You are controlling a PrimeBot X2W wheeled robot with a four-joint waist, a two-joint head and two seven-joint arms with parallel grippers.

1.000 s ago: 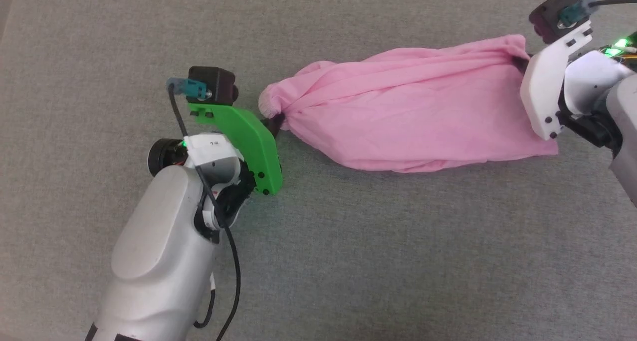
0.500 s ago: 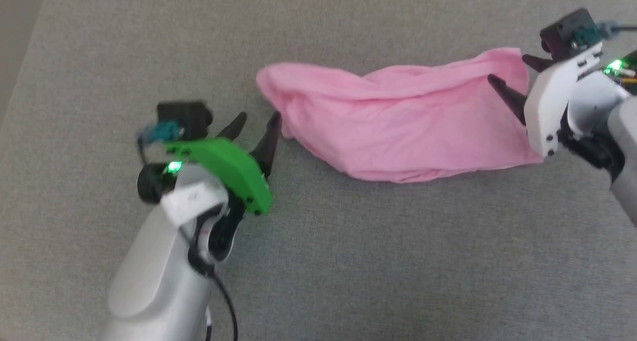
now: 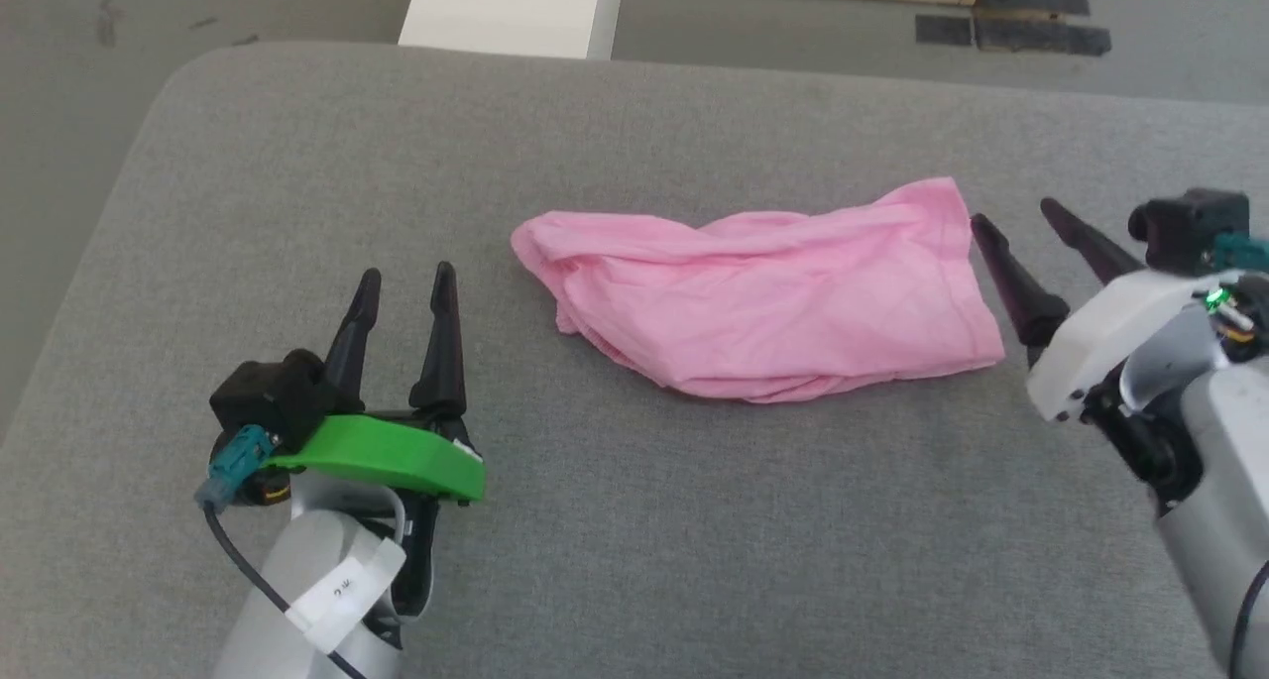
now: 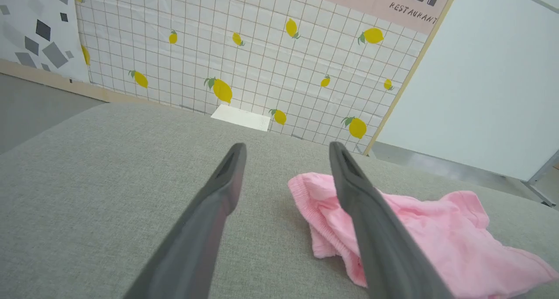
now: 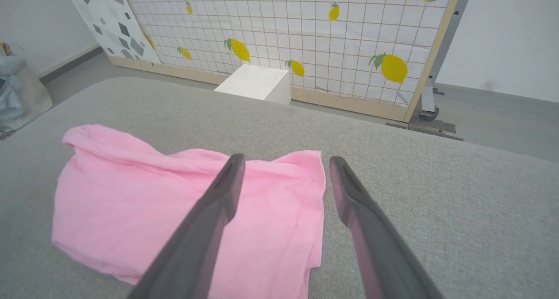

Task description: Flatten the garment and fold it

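The light pink garment point(image 3: 763, 297) lies loose and wrinkled across the middle of the grey padded surface point(image 3: 634, 520), its gathered band edge point(image 4: 308, 203) at its left end. My left gripper point(image 3: 406, 278) stands open to the left of that end, clear of the cloth, with nothing between its fingers. My right gripper point(image 3: 1013, 213) is open just beyond the garment's right edge, also holding nothing. In the left wrist view the garment point(image 4: 436, 238) sits behind my right-hand finger point(image 4: 371, 220). In the right wrist view the garment point(image 5: 144, 198) spreads under and left of my fingertips.
The grey surface's rounded far-left corner point(image 3: 188, 64) and far edge drop to the floor. A white box point(image 3: 511, 10) stands just past that edge. A lemon-patterned grid panel point(image 5: 305, 41) rises behind it.
Both grippers have opened and let go of the garment's ends, then drawn back from it. The garment has dropped and lies slack. The head camera has tilted up, shifting the whole picture.
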